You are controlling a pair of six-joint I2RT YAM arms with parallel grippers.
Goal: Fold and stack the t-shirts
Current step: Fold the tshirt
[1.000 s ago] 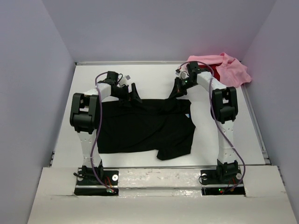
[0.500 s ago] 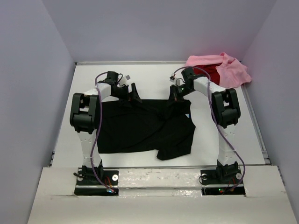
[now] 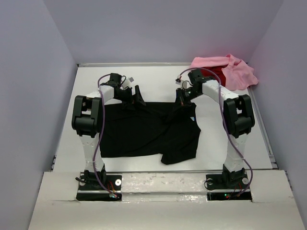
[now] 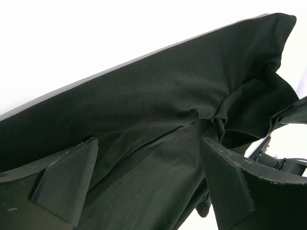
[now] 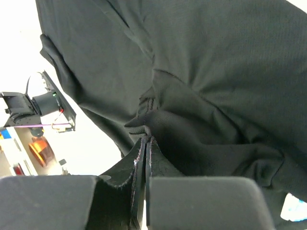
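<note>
Right claw (image 5: 145,143) pinches a fold of the plain black cloth t-shirt (image 3: 144,132). Left claw (image 4: 148,146) gapes wide above it.

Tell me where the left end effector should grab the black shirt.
Probably the far left edge of the black shirt, from above with the open left end effector: that edge lies flat on the table, across from the fold the right end effector pinches.

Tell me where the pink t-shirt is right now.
In the top view the pink t-shirt lies bunched in the far right corner of the table, against the red t-shirt and apart from the black t-shirt.
</note>
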